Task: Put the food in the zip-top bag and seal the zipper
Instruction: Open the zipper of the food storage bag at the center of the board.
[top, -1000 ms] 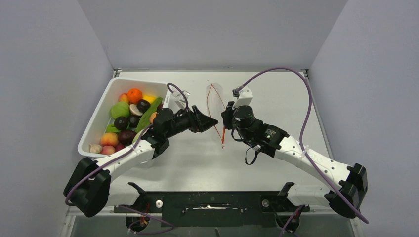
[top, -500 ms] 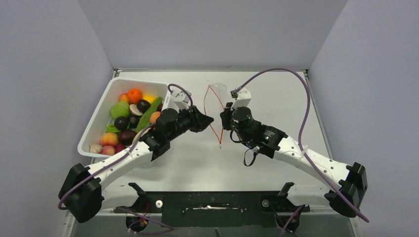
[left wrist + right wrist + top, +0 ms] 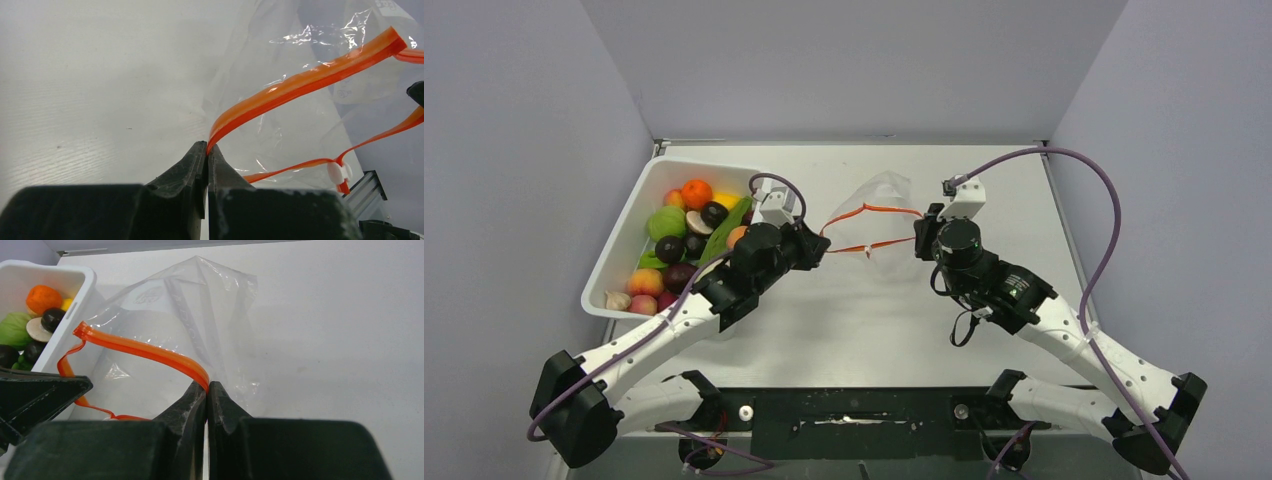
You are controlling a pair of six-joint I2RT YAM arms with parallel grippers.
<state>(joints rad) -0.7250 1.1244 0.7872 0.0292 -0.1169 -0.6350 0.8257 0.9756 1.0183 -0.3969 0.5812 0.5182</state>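
My left gripper [image 3: 822, 250] and right gripper [image 3: 921, 238] each pinch the zipper [image 3: 876, 209], spreading the empty zip-top bag [image 3: 882, 190] between them mid-table. All the food [image 3: 686, 235] lies in the white bin [image 3: 617, 250]; loading and sealing remain.

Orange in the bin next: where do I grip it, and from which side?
Probably across its round middle, straight down from above: the orange sits atop the pile at the far end of the bin, its top bare, with other food crowding its sides.

Zip-top bag [image 3: 884, 190] between left pincer [image 3: 825, 247], right pincer [image 3: 921, 226]
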